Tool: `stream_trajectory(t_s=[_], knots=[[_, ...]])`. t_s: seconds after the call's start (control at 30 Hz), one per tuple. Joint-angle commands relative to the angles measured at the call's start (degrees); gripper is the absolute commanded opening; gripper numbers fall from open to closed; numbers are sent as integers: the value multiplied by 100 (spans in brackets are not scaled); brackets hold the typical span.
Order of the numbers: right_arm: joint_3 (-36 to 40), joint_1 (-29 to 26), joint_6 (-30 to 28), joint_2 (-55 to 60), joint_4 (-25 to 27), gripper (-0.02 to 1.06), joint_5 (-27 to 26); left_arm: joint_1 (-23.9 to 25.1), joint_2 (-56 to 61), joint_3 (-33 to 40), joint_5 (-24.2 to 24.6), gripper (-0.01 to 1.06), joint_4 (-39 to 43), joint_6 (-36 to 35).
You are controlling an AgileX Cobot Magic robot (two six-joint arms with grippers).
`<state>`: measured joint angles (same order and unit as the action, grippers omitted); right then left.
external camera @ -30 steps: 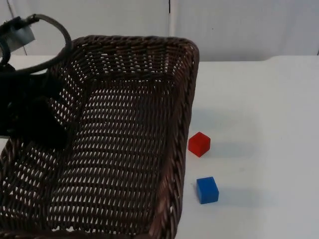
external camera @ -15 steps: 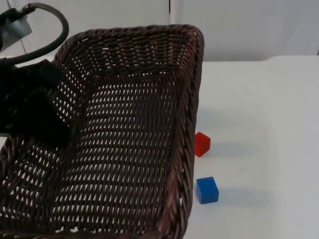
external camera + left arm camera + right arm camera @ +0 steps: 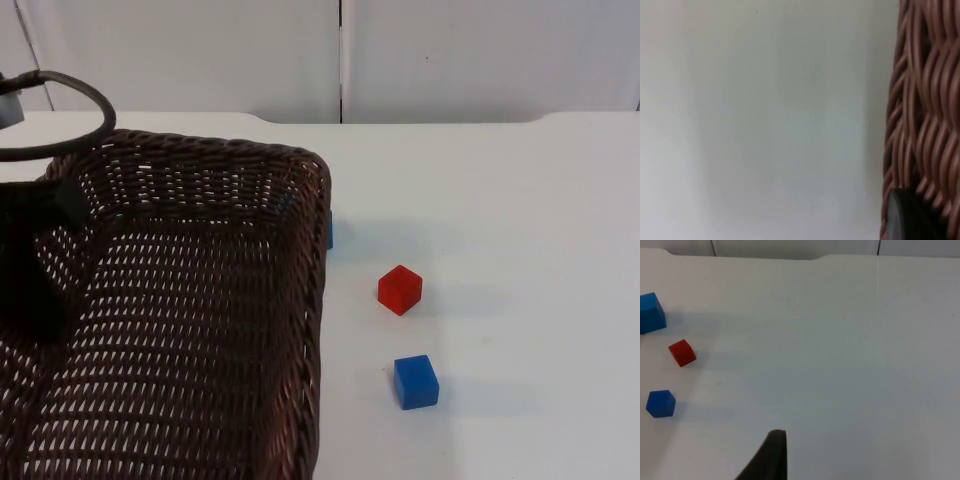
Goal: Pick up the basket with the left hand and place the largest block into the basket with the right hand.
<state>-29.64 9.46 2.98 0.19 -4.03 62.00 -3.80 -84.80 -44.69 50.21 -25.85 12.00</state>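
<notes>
Dark brown woven wicker basket is hanging over the left side of the white desk, its weave showing close up at the left wrist. Left end effector is sitting at the basket's left rim; grip state — closed on the rim. Large blue cube is peeking out from behind the basket's far right corner, mostly hidden in the top view. Small red cube is lying just right of the basket, small blue cube nearer the camera, apart from it. Right end effector is waiting above the desk, one black fingertip showing; open or closed — cannot tell.
</notes>
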Motion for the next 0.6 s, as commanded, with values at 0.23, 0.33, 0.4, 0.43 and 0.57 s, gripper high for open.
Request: stream_trajectory(t_s=[0.23, 0.33, 0.4, 0.43, 0.57], knots=[[15, -7, -3, -19, 6, 105, -15, -21, 84, -32, 28, 0, -52, -48], [15, -7, -3, -19, 6, 105, -15, -21, 84, -32, 28, 0, -63, -48], [15, -7, -3, -19, 6, 105, -15, -21, 84, -32, 16, 0, -116, -48], [15, -7, -3, -19, 6, 105, -15, -21, 84, -32, 5, 0, -152, -48], [15, -7, -3, -19, 6, 105, -15, -10, 84, -32, -7, 0, -124, -185]])
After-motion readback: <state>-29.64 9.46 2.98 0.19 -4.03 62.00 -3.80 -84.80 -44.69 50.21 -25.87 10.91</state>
